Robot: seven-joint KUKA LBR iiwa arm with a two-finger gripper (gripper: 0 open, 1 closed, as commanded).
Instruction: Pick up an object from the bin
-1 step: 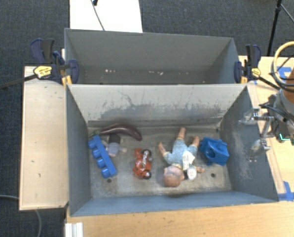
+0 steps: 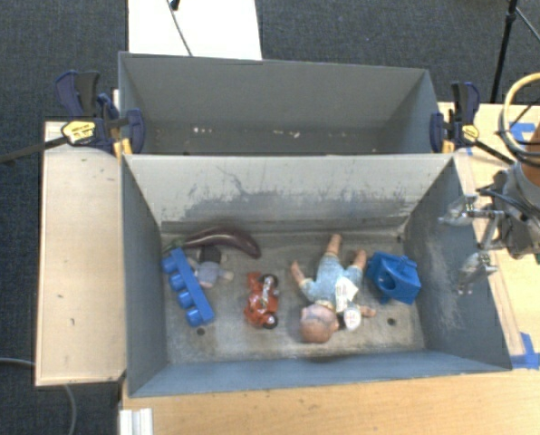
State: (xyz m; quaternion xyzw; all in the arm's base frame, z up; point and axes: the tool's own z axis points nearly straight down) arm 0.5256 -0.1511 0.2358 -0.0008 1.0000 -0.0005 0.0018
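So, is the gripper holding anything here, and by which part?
Nothing is held. The gripper hangs open over the bin at its right wall, apart from the blue block nearest it.

— What sort of place is this?
— It seems to be a robotics laboratory. A grey metal bin (image 2: pixel 279 107) is set in a wooden table (image 2: pixel 342 415), and a robot arm (image 2: pixel 535 198) stands at its right side.
— What else shows it?
— The floor is dark carpet (image 2: pixel 34 25), with a black cable (image 2: pixel 510 25) running across it. The bin holds a few small toys, among them a baby doll (image 2: pixel 326 290).
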